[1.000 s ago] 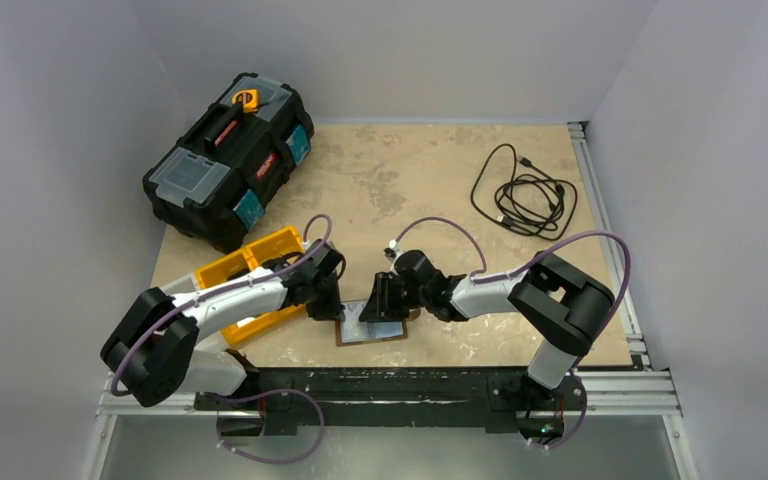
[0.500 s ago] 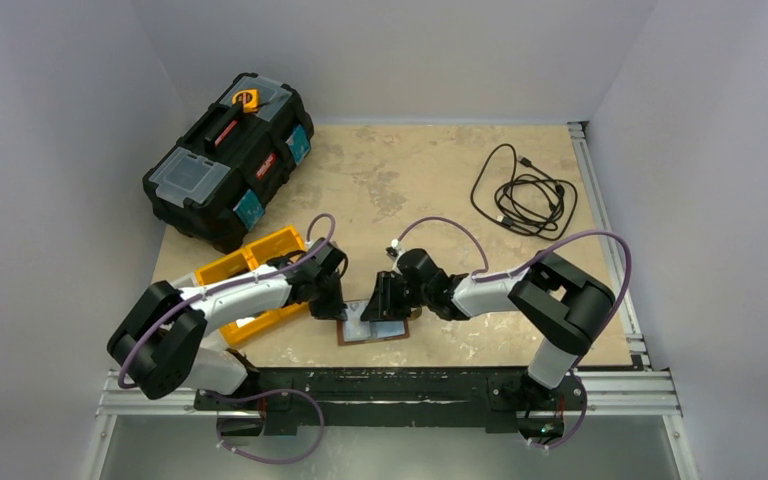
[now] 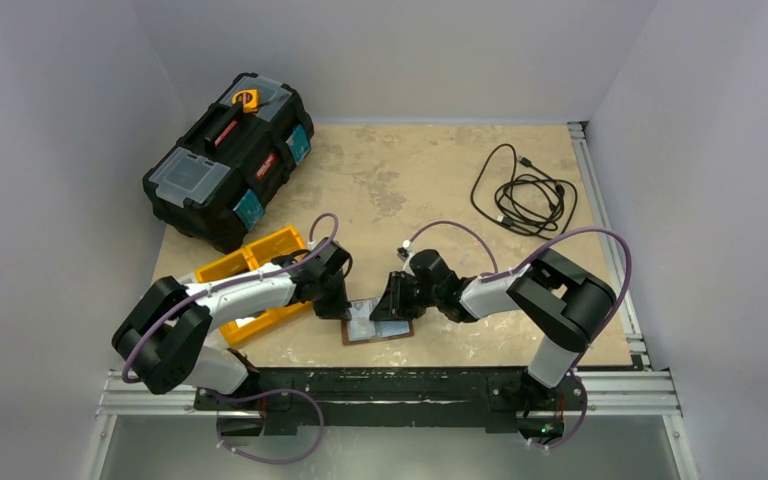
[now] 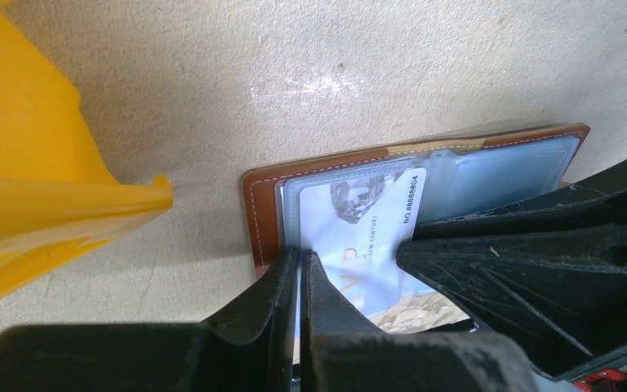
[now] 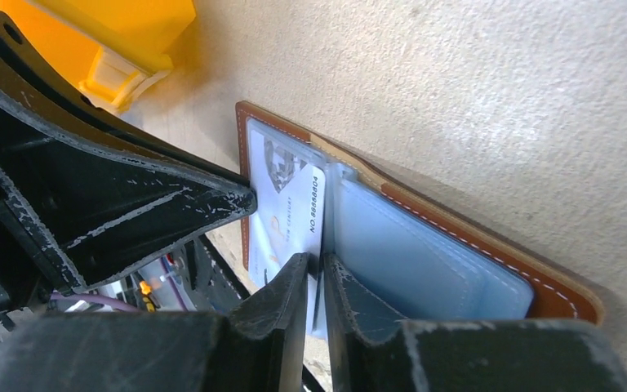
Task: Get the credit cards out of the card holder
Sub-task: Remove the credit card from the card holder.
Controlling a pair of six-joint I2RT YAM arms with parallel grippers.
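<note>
Brown leather card holder (image 3: 378, 334) lies open on the beige table (image 3: 430, 180) between both arms. Left gripper (image 4: 298, 269) is clenched on its left edge; right gripper (image 5: 318, 278) pinches the white printed card (image 5: 290, 220). If the clear sleeve is caught too, pulling may drag the holder loose

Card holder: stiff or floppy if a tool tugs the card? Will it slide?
The card holder lies open, thin and flat on the table, so probably light and apt to slide. Its clear sleeves look floppy; they may lift with the card.
</note>
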